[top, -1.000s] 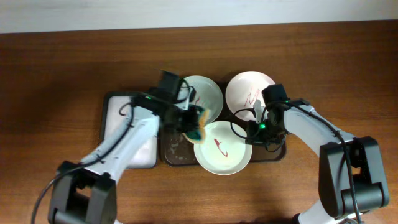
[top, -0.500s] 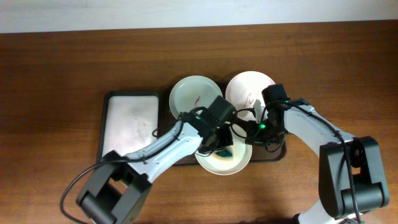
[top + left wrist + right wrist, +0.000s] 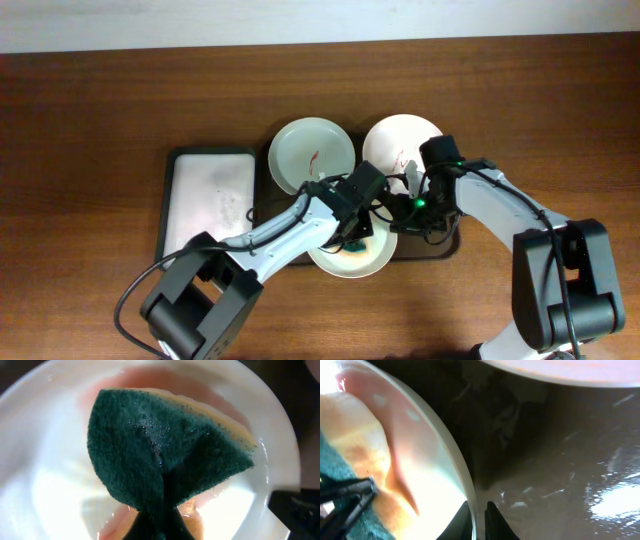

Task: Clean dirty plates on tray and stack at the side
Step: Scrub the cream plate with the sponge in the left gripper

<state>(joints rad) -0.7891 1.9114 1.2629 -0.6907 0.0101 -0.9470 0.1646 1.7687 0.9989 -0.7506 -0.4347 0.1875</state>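
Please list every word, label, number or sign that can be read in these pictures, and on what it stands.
None can be read. The near plate, the other plates, the sponge and the white-lined tray carry no text; the red marks are smears, not writing.

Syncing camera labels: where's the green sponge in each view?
Overhead: sponge at centre, mostly hidden by the arm above it, on the front plate.
Left wrist: fills the middle of the frame.
Right wrist: far left edge.
Shared landmark: the front plate under it.
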